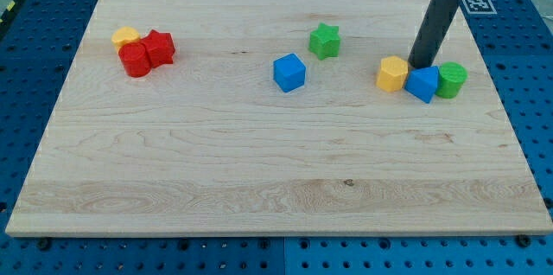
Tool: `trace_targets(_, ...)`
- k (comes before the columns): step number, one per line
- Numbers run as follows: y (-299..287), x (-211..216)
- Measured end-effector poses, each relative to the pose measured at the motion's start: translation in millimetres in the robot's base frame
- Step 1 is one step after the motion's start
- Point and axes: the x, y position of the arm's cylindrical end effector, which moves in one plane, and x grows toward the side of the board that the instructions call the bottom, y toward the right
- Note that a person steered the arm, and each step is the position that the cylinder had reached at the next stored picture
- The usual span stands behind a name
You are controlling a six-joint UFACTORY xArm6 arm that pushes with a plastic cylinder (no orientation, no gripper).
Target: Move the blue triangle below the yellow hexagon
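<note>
The blue triangle (pixel 422 84) lies at the view's right, wedged between the yellow hexagon (pixel 392 73) on its left and a green cylinder (pixel 451 79) on its right, touching both. My dark rod comes down from the view's top right. My tip (pixel 422 65) rests just above the blue triangle, at its top edge, to the right of the yellow hexagon.
A blue cube (pixel 289 73) and a green star (pixel 325 41) sit near the middle. At the view's left a yellow block (pixel 125 36), a red cylinder (pixel 134 60) and a red star-like block (pixel 159 47) cluster together. The wooden board (pixel 259 180) ends at blue pegboard.
</note>
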Motion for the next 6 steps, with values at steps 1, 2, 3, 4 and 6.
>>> trace_targets(1,44,7)
trace_targets(2,53,38)
trace_targets(3,16,42)
trace_targets(4,-23,44)
trace_targets(6,-41,59)
